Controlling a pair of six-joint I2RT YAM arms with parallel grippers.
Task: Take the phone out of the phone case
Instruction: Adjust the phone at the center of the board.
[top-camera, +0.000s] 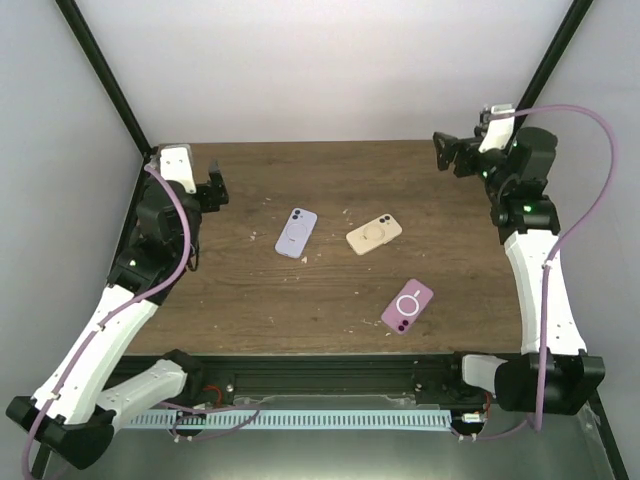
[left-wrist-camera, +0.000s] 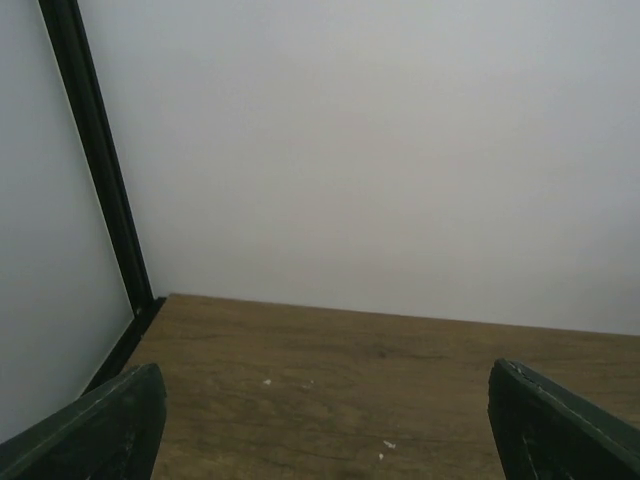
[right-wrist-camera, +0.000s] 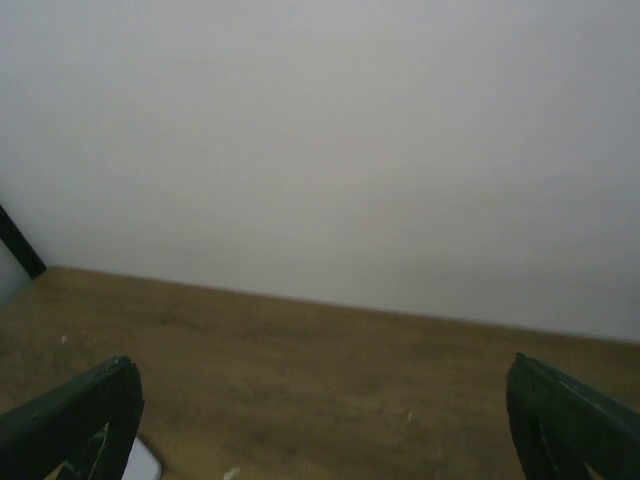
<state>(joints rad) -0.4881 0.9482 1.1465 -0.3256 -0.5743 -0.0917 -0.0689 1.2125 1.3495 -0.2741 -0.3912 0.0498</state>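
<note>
Only top cam shows 3 phones on table (top-camera: 250, 300): lilac phone case (top-camera: 296, 232), beige phone case (top-camera: 374, 234) near it, pink phone case (top-camera: 407, 306) closer to the bases. Wrist cams: just tabletop + wall (left-wrist-camera: 350, 150), plus a pale phone corner in the right one. Left gripper (top-camera: 212, 187) and right gripper (top-camera: 450, 153) spread wide, empty, at far corners.

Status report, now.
Both open, empty: left gripper, right gripper. Cased on table, untouched: lilac phone, beige phone, pink phone. Nothing blocks the reach.

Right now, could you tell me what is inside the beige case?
The beige case lies back up; dark camera lenses show at one corner. Whatever else it holds is covered.
</note>
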